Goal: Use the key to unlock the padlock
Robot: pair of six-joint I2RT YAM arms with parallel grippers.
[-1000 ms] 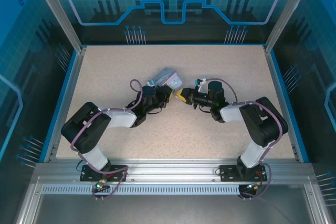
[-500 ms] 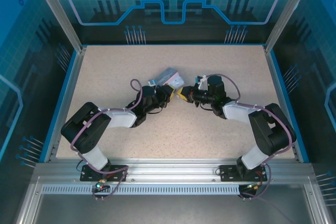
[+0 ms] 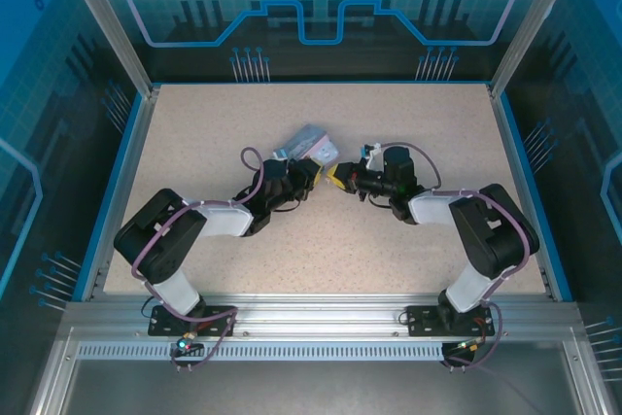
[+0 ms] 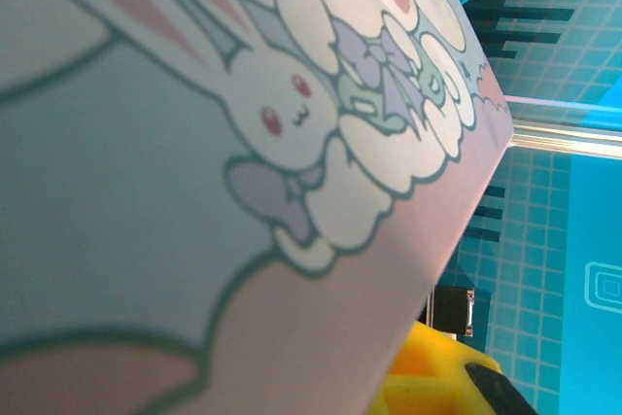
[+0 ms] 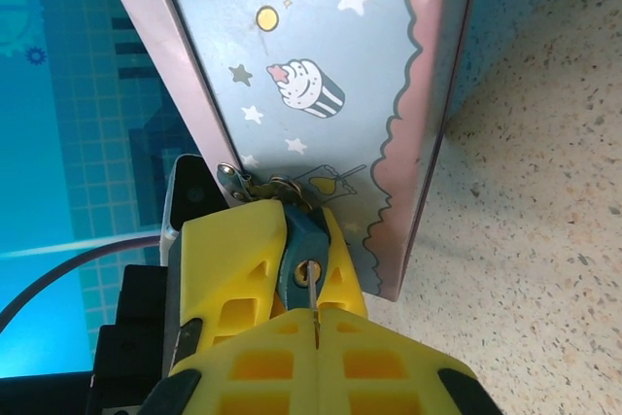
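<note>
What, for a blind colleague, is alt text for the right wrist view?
The right end effector, shut on a thin key, holds its tip at the keyhole of a dark padlock gripped by the yellow-fingered left end effector. Behind stands a pastel tin with stars and a cupcake, on a speckled table.

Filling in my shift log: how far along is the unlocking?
Done: left gripper clamps the padlock on the tin, right gripper pinches the key. In hand: the key tip sits at the keyhole. Left: turning it and freeing the shackle from the tin.
</note>
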